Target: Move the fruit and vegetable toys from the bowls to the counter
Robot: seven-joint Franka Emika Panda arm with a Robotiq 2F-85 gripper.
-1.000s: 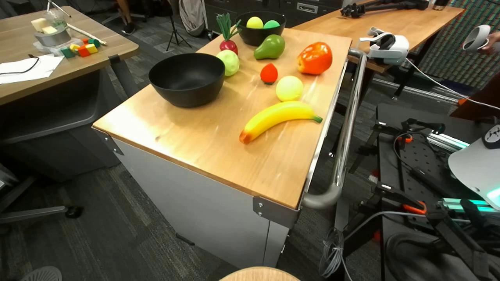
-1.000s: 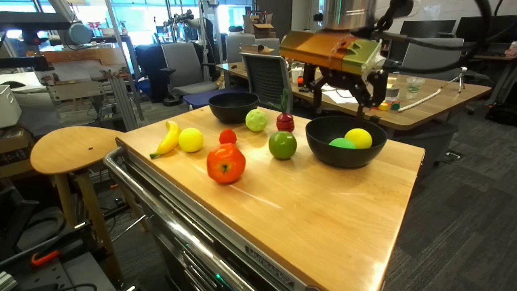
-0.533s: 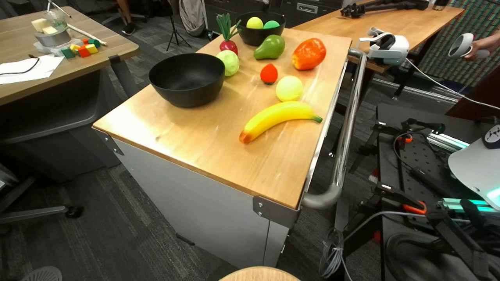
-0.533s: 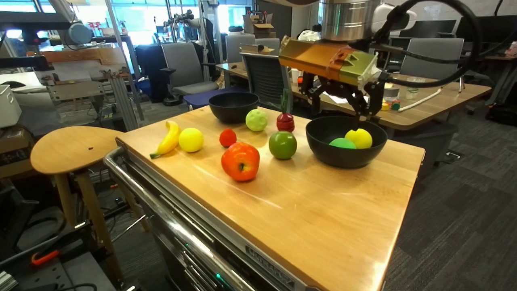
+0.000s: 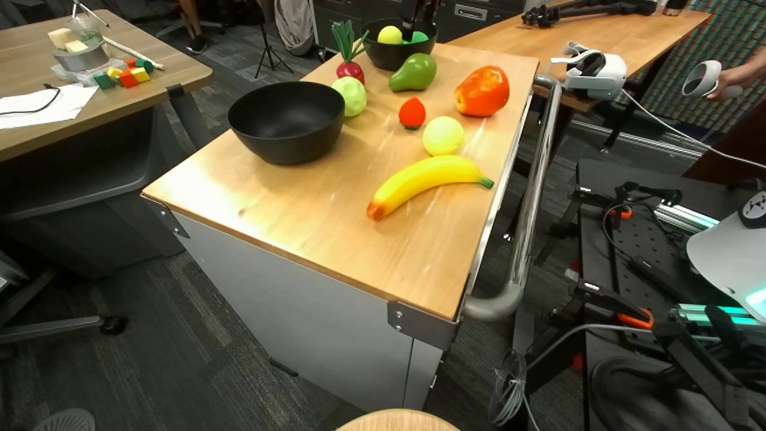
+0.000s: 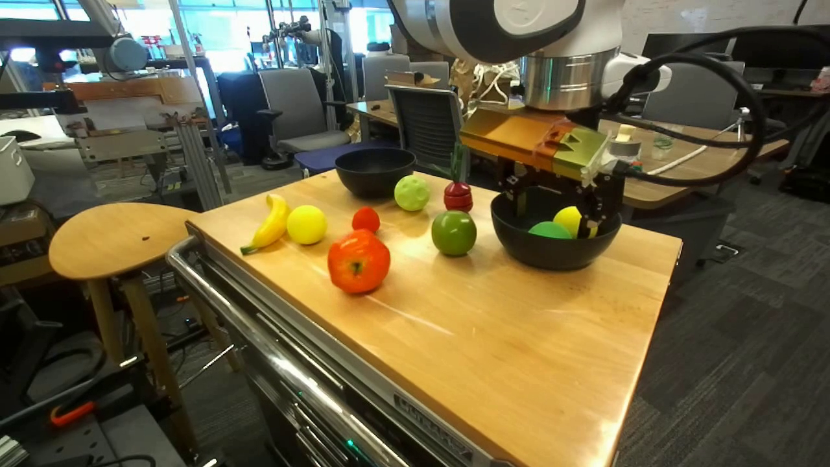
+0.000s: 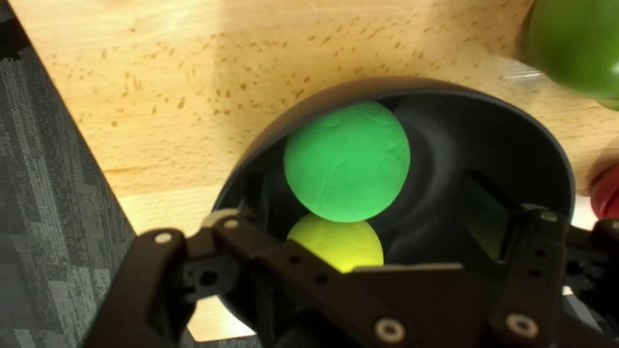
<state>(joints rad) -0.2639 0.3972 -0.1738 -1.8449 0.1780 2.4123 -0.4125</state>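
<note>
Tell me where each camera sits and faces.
Wrist view: on the arm, facing down past the open pincer into a bowl.
Exterior view: high off the banana end of the counter, facing lengthwise; part of the pincer and a person's hand show.
Exterior view: off the rail side, facing diagonally across; arm and pincer show.
Both exterior views share banana, counter and rail.

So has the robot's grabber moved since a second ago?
Yes, down. In an exterior view, the gripper was above the black bowl with the green ball; now it reaches into that bowl, which stayed put.
</note>
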